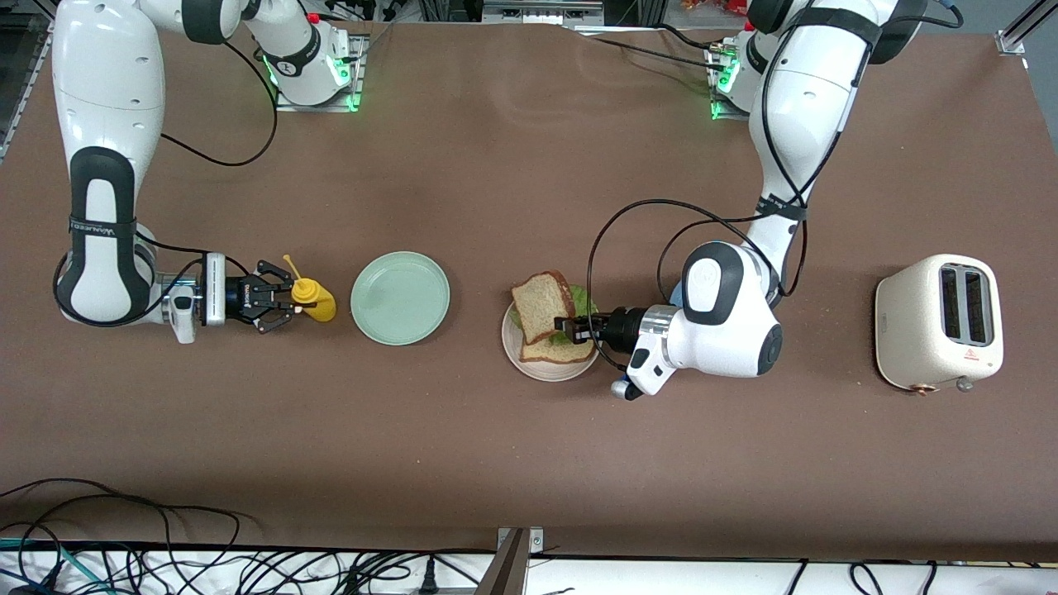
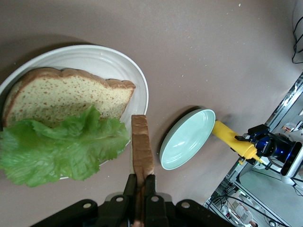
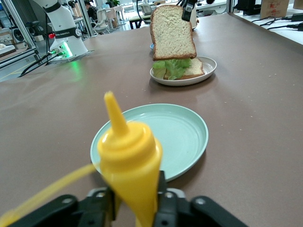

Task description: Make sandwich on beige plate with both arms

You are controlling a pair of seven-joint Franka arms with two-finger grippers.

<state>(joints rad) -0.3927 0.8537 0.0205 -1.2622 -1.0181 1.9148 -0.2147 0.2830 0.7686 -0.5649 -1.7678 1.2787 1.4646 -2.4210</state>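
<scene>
At the right arm's end of the surface, the right pincer [image 1: 285,299] has its fingers around the yellow mustard bottle [image 1: 315,300], beside the mint-green plate [image 1: 400,297]. The left pincer [image 1: 570,326] is clamped on the top bread slice [image 1: 541,307], tilted over the lettuce [image 2: 61,149] on the beige plate [image 1: 552,369]. Next, it probably must lower the slice flat and let go.

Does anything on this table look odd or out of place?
Only one thing stands out: the top bread slice is not lying flat. The left end effector holds it on edge over the lettuce and bottom slice on the beige plate.
</scene>
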